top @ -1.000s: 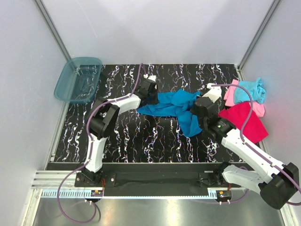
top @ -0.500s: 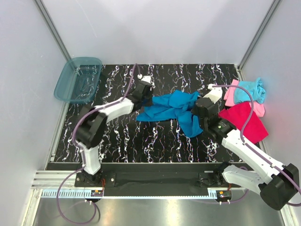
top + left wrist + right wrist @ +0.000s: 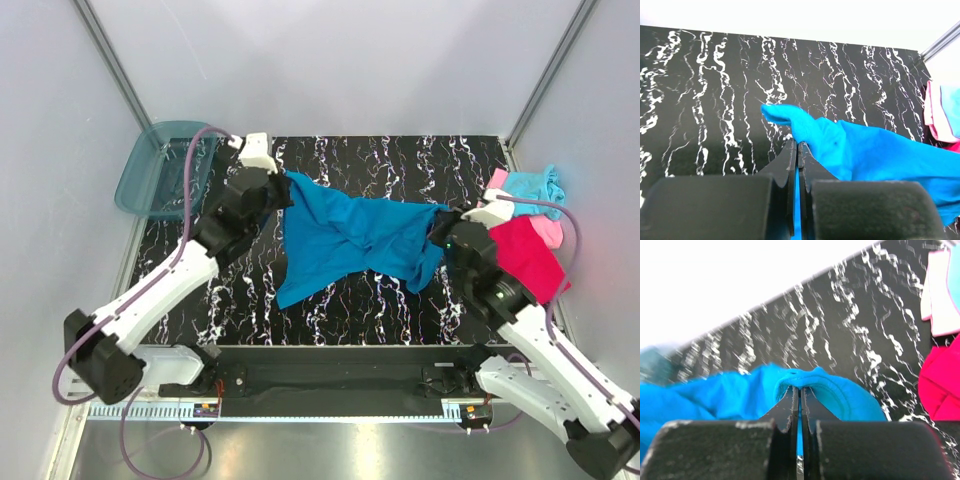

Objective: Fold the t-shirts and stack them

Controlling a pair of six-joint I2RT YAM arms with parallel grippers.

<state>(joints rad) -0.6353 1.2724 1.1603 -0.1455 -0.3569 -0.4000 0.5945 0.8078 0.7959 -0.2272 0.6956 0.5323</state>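
The left tool [image 3: 277, 192] is pinching one end of the medium blue t-shirt [image 3: 350, 235] over the far-left part of the table [image 3: 380, 160], near the teal bin [image 3: 150, 180]; its jaws are pressing together on the cloth, and the left wrist view is showing blue fabric running down between the two black fingers, with a loose tip poking out to the left above them; the right tool [image 3: 442, 226] is gripping the opposite end over the right side of the table, its jaws likewise squeezing shut on a rolled hem of blue cloth that is bulging over the fingertips in the right wrist view; the medium blue t-shirt is stretching between the two tools across the middle of the table, bunching in creases toward the right and sagging in a wide flap toward the near edge on the left; whether that flap is touching the surface I cannot tell; at the far-right edge of the table the magenta-red t-shirt [image 3: 522, 258] is lying spread; the light pink t-shirt [image 3: 548, 232] is lying beside it, partly showing; the light aqua t-shirt [image 3: 535, 186] is sitting crumpled on the pink one.
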